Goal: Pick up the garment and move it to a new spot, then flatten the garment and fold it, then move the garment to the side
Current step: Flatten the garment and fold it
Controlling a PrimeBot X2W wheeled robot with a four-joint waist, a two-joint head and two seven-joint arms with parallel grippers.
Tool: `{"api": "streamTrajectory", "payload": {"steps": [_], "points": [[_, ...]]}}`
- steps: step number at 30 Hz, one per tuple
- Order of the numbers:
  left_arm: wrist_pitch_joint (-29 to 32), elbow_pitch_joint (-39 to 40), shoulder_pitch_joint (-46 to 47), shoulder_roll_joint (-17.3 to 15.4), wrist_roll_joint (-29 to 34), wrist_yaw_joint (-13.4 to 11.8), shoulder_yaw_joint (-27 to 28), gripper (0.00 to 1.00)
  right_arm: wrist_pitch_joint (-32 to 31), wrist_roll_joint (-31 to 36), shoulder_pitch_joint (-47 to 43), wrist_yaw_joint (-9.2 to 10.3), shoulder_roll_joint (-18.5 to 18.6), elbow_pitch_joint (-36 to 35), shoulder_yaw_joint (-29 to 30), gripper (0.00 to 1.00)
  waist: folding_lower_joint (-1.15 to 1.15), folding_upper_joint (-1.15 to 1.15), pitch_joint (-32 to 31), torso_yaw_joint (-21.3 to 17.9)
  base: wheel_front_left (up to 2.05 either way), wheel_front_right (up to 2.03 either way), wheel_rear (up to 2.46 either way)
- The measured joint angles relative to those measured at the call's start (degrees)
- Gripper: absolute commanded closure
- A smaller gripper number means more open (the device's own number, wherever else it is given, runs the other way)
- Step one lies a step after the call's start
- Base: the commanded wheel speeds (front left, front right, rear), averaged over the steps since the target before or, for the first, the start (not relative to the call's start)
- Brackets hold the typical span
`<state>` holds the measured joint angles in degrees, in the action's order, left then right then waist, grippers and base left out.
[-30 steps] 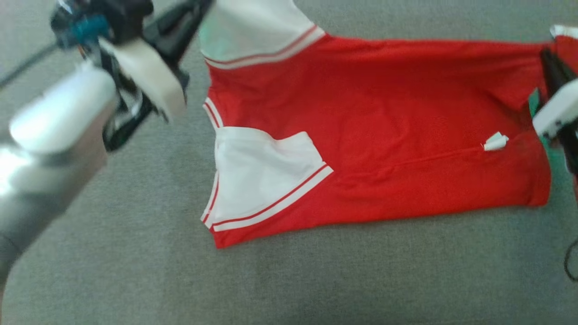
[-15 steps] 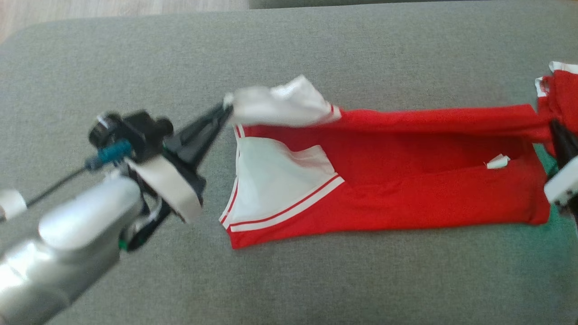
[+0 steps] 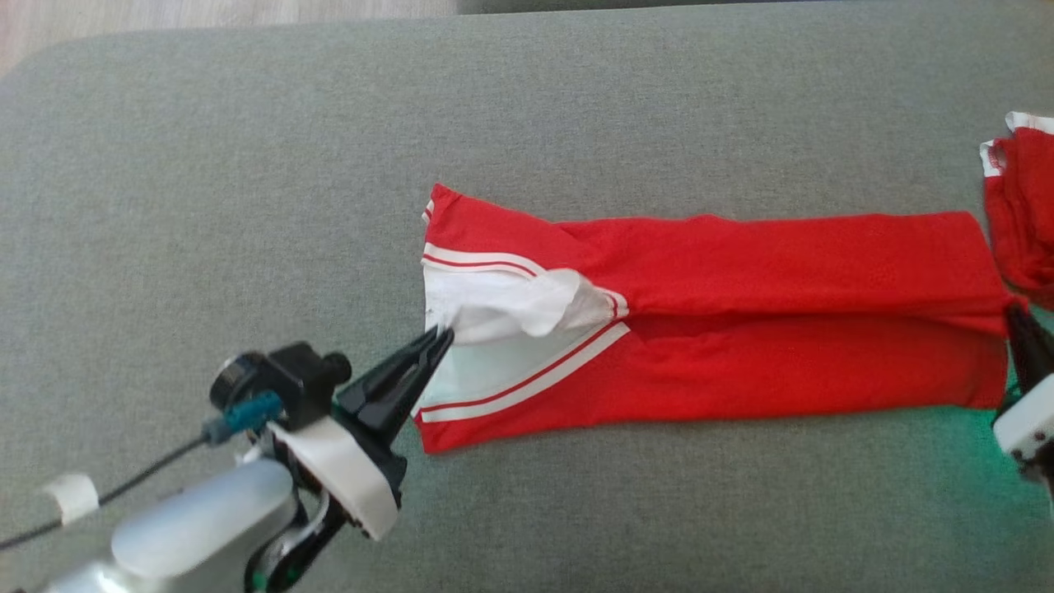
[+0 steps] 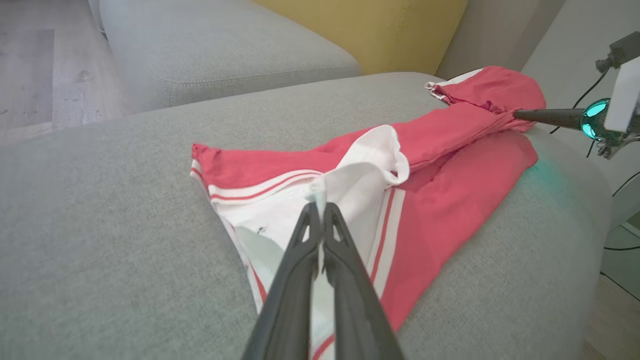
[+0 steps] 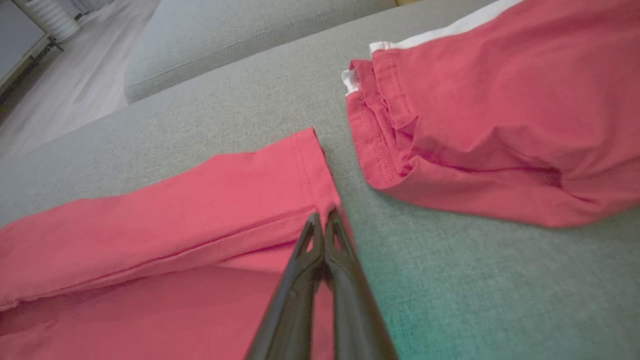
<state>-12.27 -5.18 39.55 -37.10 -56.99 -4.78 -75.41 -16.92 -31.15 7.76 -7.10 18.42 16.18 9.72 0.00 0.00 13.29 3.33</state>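
The garment (image 3: pixel 741 329), stretched from centre to 3 o'clock on the cushion (image 3: pixel 247 165), is pinched at its white sleeve (image 3: pixel 510 301) by the left gripper (image 3: pixel 440 338) and at its hem by the right gripper (image 3: pixel 1014 317); both edges should be lowered evenly before release.

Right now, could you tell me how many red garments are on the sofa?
2: the folded garment lies mid-cushion; a bunched garment sits just past its right end. Others may be hidden.

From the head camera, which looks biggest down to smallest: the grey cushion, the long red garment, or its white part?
1. grey cushion
2. long red garment
3. white part
The gaps are clear, with no close calls.
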Motion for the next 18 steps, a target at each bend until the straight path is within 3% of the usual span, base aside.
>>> {"api": "streamTrajectory", "payload": {"steps": [5, 6, 7, 8, 9, 10, 15, 18], "points": [[-0.67, 0.13, -2.99, 0.03, -1.18, -0.85, 0.07, 1.0, -0.32, 1.25, -1.8, 0.0, -1.93, -1.05, 1.32, 1.0, 0.0, 0.0, 0.22, -0.2, 0.0, 0.0, 0.0], [-0.99, 0.14, -3.57, 0.11, -1.53, -0.87, 0.12, 1.0, -0.31, 1.58, -1.8, 0.0, -2.33, -1.04, 1.79, 0.84, 0.0, 0.0, 0.21, -0.23, 0.0, 0.0, 0.0], [-1.01, 0.14, -4.08, 0.23, -1.59, -1.04, 0.18, 1.0, -0.19, 1.98, -1.8, 0.0, -2.75, -1.0, 2.25, 0.23, 0.0, 0.0, 0.18, -0.25, 0.0, 0.0, 0.0], [-1.1, 0.14, -4.7, 0.45, -1.79, -1.12, 0.43, 0.78, 0.26, 2.63, -1.81, 0.0, -3.28, -0.93, 2.86, 0.0, 0.0, 0.0, 0.1, -0.27, 0.0, 0.0, 0.0], [-1.37, 0.13, -5.39, 0.82, -2.19, -1.27, 0.8, 0.18, 1.0, 3.12, -1.81, 0.0, -3.93, -0.76, 3.6, 0.0, 0.0, 0.0, -0.06, -0.27, 0.0, 0.0, 0.0], [-1.64, 0.14, -6.19, 1.31, -2.22, -1.38, 1.54, 0.0, 1.53, 3.32, -1.86, 0.0, -4.6, -0.56, 4.25, 0.0, 0.0, 0.0, -0.26, -0.28, 0.0, 0.0, 0.0], [-2.0, 0.37, -10.33, 3.99, -2.41, -3.08, 5.92, 0.0, 3.92, 4.0, -3.86, 0.0, -8.0, -0.73, 6.9, 0.0, 0.0, 0.0, -1.49, -0.19, 0.0, 0.0, 0.0], [-2.01, 1.46, -14.67, 7.39, 1.86, -5.72, 13.34, 0.0, 5.61, 3.99, -6.6, 0.0, -10.99, -2.34, 9.64, 0.0, 0.0, 0.0, -2.41, 0.29, 0.0, 0.0, 0.0]]}}
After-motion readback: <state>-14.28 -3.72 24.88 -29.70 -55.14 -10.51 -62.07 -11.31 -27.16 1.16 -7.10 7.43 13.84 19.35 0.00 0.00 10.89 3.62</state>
